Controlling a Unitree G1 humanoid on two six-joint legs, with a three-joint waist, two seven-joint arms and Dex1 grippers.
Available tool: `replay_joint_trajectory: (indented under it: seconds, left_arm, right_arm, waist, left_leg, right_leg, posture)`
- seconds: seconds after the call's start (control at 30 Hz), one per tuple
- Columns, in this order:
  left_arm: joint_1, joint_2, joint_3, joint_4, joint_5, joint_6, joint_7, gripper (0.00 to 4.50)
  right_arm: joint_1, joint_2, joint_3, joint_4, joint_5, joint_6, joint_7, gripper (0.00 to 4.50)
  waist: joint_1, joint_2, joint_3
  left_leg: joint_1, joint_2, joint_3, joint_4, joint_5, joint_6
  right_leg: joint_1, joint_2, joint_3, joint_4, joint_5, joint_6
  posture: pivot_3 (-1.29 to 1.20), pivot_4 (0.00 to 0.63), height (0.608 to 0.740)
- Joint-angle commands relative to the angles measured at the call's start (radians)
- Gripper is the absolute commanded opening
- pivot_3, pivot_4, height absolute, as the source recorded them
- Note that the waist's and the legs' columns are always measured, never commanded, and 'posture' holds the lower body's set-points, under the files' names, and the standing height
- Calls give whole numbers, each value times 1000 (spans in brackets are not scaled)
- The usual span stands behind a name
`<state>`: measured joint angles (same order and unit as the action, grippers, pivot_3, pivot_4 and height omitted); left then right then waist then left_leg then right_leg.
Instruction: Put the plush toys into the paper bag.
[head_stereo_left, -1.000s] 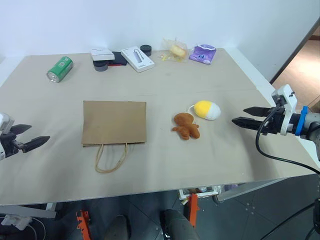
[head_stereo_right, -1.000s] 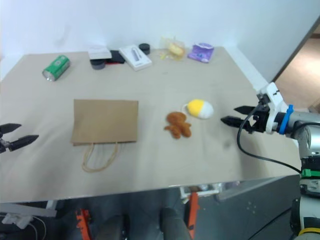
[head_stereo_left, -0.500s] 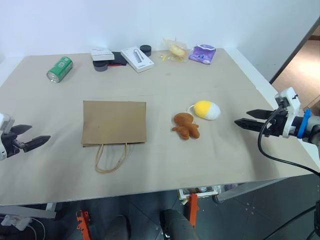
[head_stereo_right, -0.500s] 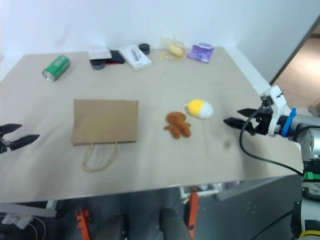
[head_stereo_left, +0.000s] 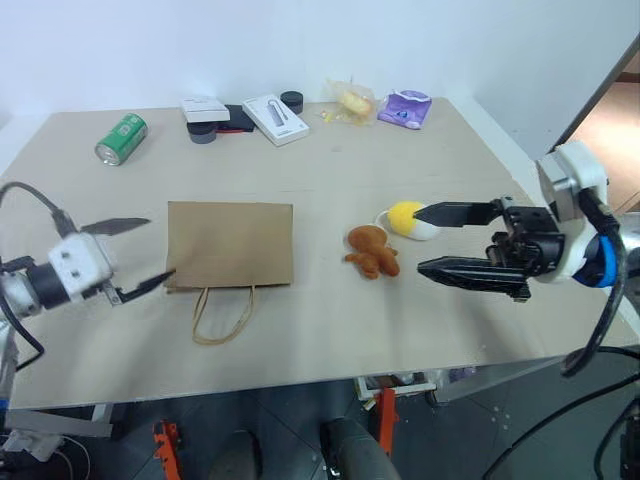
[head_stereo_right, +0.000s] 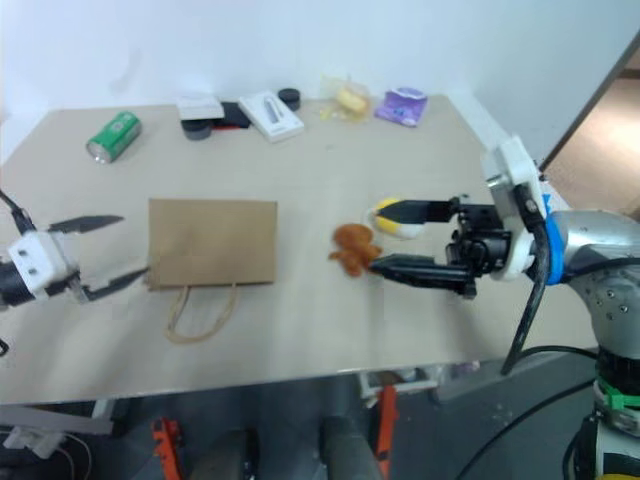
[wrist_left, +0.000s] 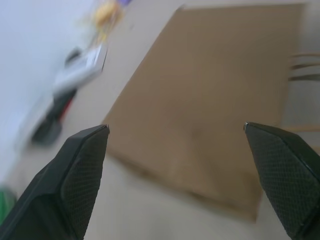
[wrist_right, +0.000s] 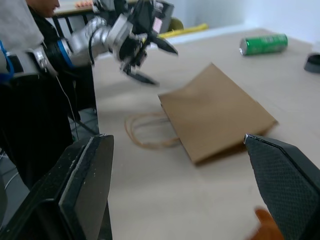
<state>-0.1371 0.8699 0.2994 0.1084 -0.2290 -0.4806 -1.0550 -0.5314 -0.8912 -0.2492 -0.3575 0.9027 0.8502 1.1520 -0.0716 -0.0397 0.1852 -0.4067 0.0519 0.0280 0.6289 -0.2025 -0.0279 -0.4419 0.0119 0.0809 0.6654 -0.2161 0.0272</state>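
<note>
Your landmark is the paper bag (head_stereo_left: 229, 245): it lies flat on the table (head_stereo_left: 330, 330), its two loop handles (head_stereo_left: 221, 314) spread toward the near edge.

- Brown gingerbread-man toy (head_stereo_left: 372, 251): on the table to the right of the bag, apart from it.
- Yellow-and-white egg toy (head_stereo_left: 410, 219): just beyond the brown toy, farther right of the bag, with its thin cord curling at its bag-side end.
- Left gripper (head_stereo_left: 137, 255): you have it just off the bag's left edge, fingers spread wide and empty, tips aimed at the bag.
- Right gripper (head_stereo_left: 433, 241): you have it to the right of the bag, at the two toys, fingers wide apart and holding nothing; the upper finger crosses in front of the egg toy. It does not touch it.
- Green can (head_stereo_left: 120, 138): on its side, beyond the bag's far left corner.
- White box (head_stereo_left: 275, 118) and small dark items: along the far edge beyond the bag.
- Yellow item in clear wrapper (head_stereo_left: 352, 101) and purple packet (head_stereo_left: 405, 107): far-right of the bag, side by side.
</note>
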Motion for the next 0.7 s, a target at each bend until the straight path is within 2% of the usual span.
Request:
replay_joint_trajectory:
  seconds: [0.03, 0.23, 0.4, 0.7]
  left_arm:
    - [-3, 3, -27, 84, 74, -353, -14, 4457]
    - [-74, 26, -81, 336, 199, -743, 56, 4457]
    - [-129, 8, -121, 392, 276, -853, 135, 4457]
    - [-142, 22, -171, 430, 397, -906, 276, 4457]
  right_arm:
    - [-21, 17, 14, -41, 3, -27, -45, 4500]
    - [11, 13, 26, -55, -23, -67, -58, 4500]
    - [34, 5, 22, -70, -25, -79, -66, 4500]
    - [53, -3, 24, -73, -35, -96, -72, 4500]
  waist:
    - [2, 0, 0]
    - [5, 0, 0]
    - [7, 0, 0]
    - [6, 0, 0]
  left_leg:
    - [0, 0, 0, 1, 0, 0]
    - [-1, 0, 2, 5, 0, 0]
    - [-1, 0, 3, 6, 0, 0]
    - [0, 2, 3, 6, 0, 0]
  right_leg:
    - [0, 0, 0, 0, 0, -1]
    - [1, 0, 1, 0, 0, -3]
    - [1, -1, 2, 0, 3, 1]
    - [1, 1, 1, 0, 4, 3]
  posture:
    - [0, 150, 740]
    - [0, 150, 740]
    - [0, 150, 740]
    - [0, 150, 740]
